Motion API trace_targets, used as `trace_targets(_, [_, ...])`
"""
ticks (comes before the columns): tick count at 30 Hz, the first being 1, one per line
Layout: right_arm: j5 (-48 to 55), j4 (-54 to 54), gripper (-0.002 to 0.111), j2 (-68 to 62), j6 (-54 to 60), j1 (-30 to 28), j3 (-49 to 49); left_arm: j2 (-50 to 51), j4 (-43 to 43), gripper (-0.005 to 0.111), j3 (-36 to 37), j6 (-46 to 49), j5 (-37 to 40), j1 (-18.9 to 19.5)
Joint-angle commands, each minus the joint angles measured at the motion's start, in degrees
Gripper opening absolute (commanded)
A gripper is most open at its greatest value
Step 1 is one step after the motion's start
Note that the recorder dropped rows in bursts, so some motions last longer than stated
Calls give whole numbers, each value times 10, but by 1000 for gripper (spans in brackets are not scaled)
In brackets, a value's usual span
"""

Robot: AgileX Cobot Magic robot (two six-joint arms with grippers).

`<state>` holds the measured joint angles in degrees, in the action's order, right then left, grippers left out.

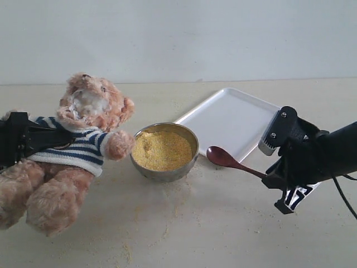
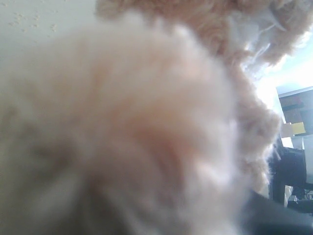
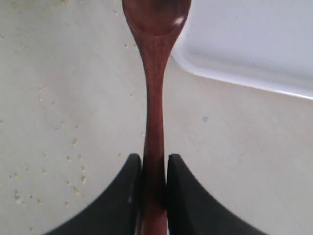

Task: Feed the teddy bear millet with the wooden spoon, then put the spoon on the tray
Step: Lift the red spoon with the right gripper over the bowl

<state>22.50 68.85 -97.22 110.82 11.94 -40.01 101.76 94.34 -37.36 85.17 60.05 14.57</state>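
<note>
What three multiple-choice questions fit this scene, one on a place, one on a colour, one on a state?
1. Where is the steel bowl of millet?
A. Between the teddy bear and the tray
B. On the tray
C. Behind the bear

2. What colour is the tray?
A. Blue
B. White
C. Black

3. What is the right gripper doing?
A. Hanging open
B. Gripping the bowl
C. Shut on the wooden spoon

Answers:
1 A: the exterior view shows the bear on one side of the bowl and the tray on the other.
2 B: it is plainly white.
3 C: the right wrist view shows it pinching the spoon's handle.
</note>
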Motion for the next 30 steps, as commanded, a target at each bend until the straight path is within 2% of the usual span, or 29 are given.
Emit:
trace_targets(1, [-4, -21, 0, 7, -49, 1, -6, -6, 9, 5, 1, 3, 13, 2])
trace_targets(7, [3, -39, 0, 78, -116, 0, -14, -6, 11, 5, 1, 3, 14, 2])
trace_targets(14, [-27, -70, 0, 195, -124, 1, -17, -6, 29, 5, 1, 3, 14, 2])
trace_targets(21, [14, -89, 0, 208, -153, 8, -123, -6, 56, 5, 1, 11, 14, 2])
trace_targets(24, [15, -193, 0, 195, -224, 42, -180, -6, 56, 5, -1, 20, 10, 2])
trace_targets(30, [37, -633, 0, 120, -493, 145, -256, -6, 56, 5, -1, 23, -40, 2])
